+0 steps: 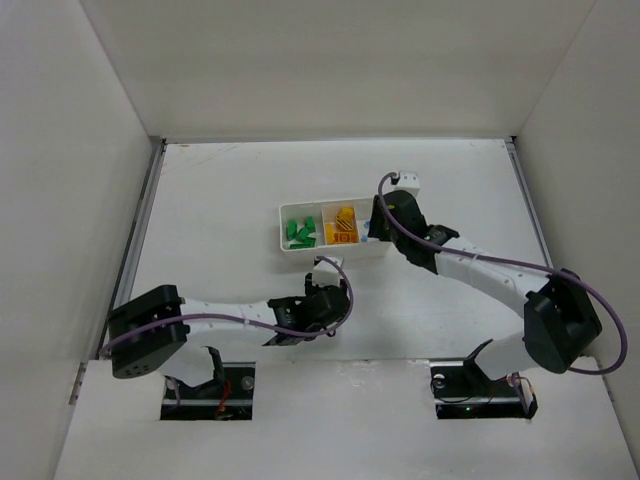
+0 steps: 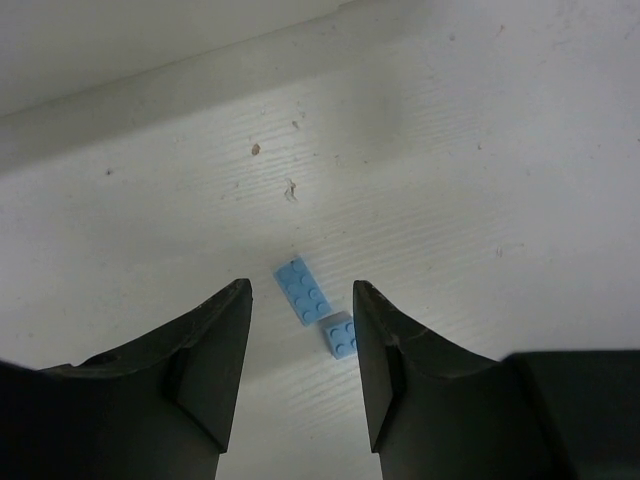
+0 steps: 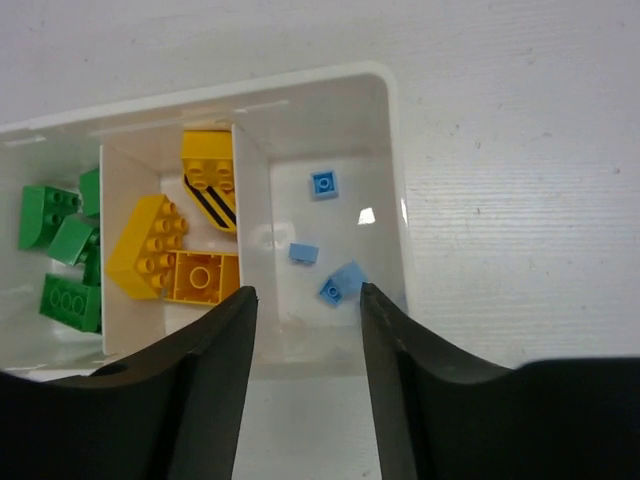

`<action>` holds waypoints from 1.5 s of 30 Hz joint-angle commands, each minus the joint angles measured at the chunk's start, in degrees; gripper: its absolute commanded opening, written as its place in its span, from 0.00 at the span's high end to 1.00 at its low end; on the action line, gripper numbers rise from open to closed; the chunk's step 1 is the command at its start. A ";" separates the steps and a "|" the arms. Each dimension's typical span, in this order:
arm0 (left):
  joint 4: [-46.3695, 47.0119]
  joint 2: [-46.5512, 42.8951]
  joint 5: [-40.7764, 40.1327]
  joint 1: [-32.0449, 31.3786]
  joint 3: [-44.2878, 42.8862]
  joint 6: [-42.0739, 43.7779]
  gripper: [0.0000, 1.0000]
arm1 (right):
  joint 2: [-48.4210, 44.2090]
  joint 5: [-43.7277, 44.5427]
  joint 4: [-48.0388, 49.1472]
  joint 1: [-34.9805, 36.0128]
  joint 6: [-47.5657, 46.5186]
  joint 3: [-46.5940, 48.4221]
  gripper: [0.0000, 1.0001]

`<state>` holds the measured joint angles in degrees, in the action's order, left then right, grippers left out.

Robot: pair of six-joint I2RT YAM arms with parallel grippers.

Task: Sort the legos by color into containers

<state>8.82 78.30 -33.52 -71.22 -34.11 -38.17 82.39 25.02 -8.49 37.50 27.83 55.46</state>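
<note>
Left wrist view: left gripper (image 2: 300,305) gapes over 2 blue bricks (image 2: 303,290), ready to pinch; right gripper (image 3: 305,300) hangs open, seemingly empty, above the blue compartment (image 3: 335,225) of the tray (image 3: 392,130).

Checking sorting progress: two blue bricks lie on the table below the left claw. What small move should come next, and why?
Probably lower the open left claw and close on the longer pale blue plastic brick: it lies on the white table between the fingers, outside the white tray.
</note>
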 commanded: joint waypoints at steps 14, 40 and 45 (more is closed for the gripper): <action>-20.15 12.48 -11.56 -5.02 -12.47 -27.55 0.59 | -13.65 -1.46 4.98 0.60 1.25 -8.08 0.47; -26.66 20.40 -12.27 -5.02 -16.52 -34.16 0.83 | -21.83 -4.63 8.05 2.18 3.81 -16.26 0.47; -26.40 21.01 -12.62 -4.85 -15.73 -33.72 0.79 | -25.87 -4.62 6.91 3.76 5.03 -18.45 0.47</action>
<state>-14.83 98.19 -46.19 -76.05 -49.67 -72.05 59.33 20.25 -2.66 40.12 31.73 37.91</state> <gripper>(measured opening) 0.201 0.534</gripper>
